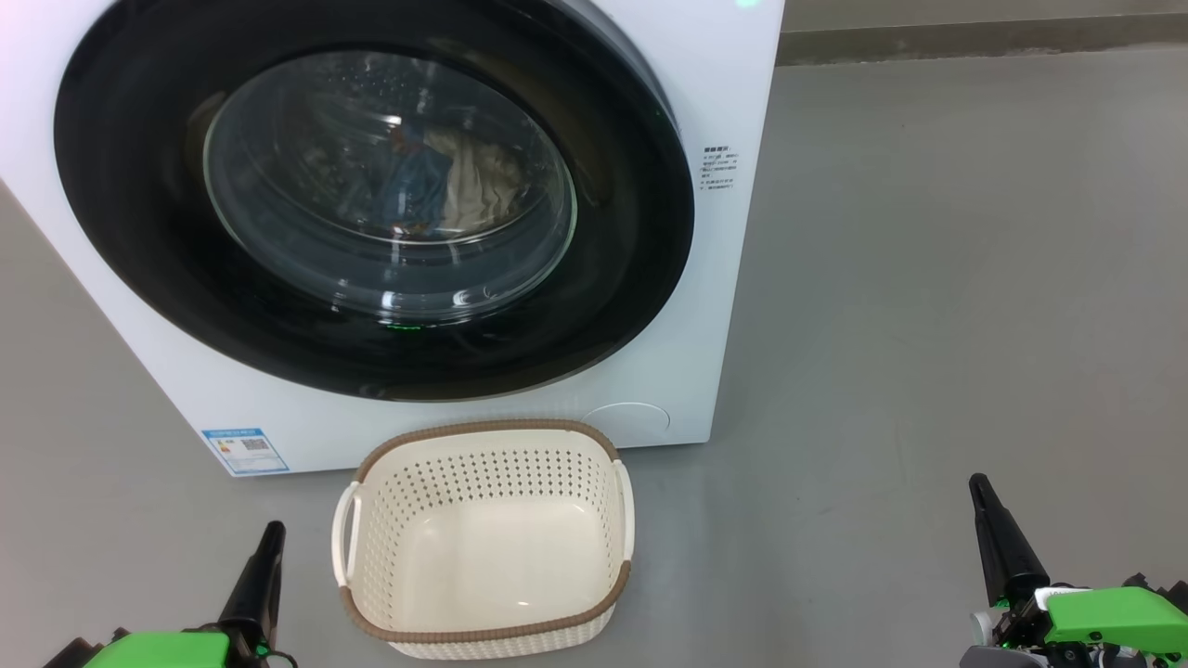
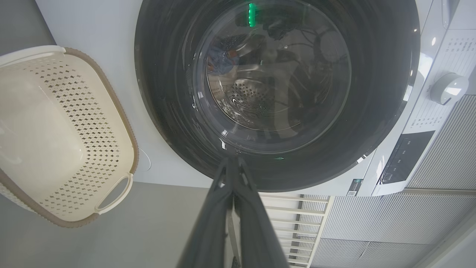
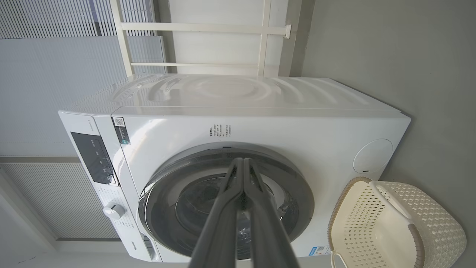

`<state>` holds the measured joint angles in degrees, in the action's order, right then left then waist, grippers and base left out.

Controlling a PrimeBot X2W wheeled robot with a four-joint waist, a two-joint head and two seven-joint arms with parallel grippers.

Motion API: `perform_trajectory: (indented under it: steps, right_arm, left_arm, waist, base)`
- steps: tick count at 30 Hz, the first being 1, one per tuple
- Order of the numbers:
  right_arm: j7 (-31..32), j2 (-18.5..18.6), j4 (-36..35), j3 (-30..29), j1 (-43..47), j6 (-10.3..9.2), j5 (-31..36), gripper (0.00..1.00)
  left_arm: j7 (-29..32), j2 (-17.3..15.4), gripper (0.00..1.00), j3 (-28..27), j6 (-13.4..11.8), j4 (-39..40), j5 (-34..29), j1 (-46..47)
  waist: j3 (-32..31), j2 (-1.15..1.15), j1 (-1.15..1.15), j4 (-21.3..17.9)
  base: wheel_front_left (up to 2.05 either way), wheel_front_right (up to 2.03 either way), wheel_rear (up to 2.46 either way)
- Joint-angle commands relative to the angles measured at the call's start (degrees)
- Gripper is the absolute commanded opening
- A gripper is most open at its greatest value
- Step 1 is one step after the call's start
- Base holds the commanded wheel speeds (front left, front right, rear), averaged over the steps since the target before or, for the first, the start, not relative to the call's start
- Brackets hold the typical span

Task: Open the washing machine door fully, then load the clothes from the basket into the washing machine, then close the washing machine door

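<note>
Floor (image 1: pixel 928 278), grey & smooth, carries the washing machine (image 1: pixel 733 278), w/ the basket (image 1: pixel 483 425) standing just in front of it, below the door's lower edge. It's near the machine's white front; can't tell if they touch. Basket sits upright, bare cream bottom showing, one handle each side. It's the one thing btw the robot & the machine.

On the machine's front, lower left corner, is a blue label sticker (image 1: pixel 246 450). At the lower right corner is a round cap (image 1: pixel 626 417), just behind the basket's rim. A small printed text label (image 1: pixel 719 167) sits right of the door. Knob (image 2: pixel 446 87) & dark control panel (image 2: pixel 405 156) are on the machine's top strip, above the door. Behind the machine are a white railing (image 3: pixel 208 26) & ribbed wall panels (image 3: pixel 55 74).

The washing machine door (image 1: pixel 139 186) lies flush on the machine's front, shut. Thru its glass bowl the clothes (image 1: pixel 436 181) show inside the drum: blue & cream fabric w/ a bit of orange, bunched up.

In front of the machine, left of the basket & well apart from the door, is the left end effector (image 1: pixel 275 531). Its fingers are pressed together tip to tip, gripping & touching nothing. The right end effector (image 1: pixel 979 487) is out past the machine's right side, over bare floor. It's likewise clenched tip to tip, holding nothing.
</note>
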<state>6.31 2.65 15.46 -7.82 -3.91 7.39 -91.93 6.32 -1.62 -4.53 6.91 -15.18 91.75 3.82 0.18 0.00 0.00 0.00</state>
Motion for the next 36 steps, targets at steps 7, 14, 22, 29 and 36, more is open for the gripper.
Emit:
perform_trajectory:
  steps: [7,14,22,29,36]
  right_arm:
    - [0.18,0.22,-1.44,1.29,-2.28,0.10,-0.24,0.00]
    - [0.18,0.22,-1.44,1.30,-2.28,0.10,-0.24,0.00]
    - [0.18,0.22,-1.44,1.30,-2.28,0.10,-0.24,0.00]
    - [0.17,0.22,-1.44,1.30,-2.28,0.10,-0.24,0.00]
    - [0.17,0.22,-1.44,1.30,-2.28,0.10,-0.24,0.00]
  left_arm:
    - [0.15,-1.26,0.00,-1.97,0.58,1.13,0.43,2.37]
    - [0.15,-1.26,0.00,-1.97,0.58,1.13,0.43,2.37]
    - [0.15,-1.26,0.00,-1.97,0.58,1.13,0.43,2.37]
    - [0.15,-1.26,0.00,-1.97,0.58,1.14,0.43,2.37]
    - [0.15,-1.26,0.00,-1.97,0.58,1.14,0.43,2.37]
  waist:
    - [0.00,0.00,0.00,0.00]
    - [0.00,0.00,0.00,0.00]
    - [0.00,0.00,0.00,0.00]
    - [0.00,0.00,0.00,0.00]
    - [0.00,0.00,0.00,0.00]
  base:
    - [0.00,0.00,0.00]
    - [0.00,0.00,0.00]
    - [0.00,0.00,0.00]
    - [0.00,0.00,0.00]
    - [0.00,0.00,0.00]
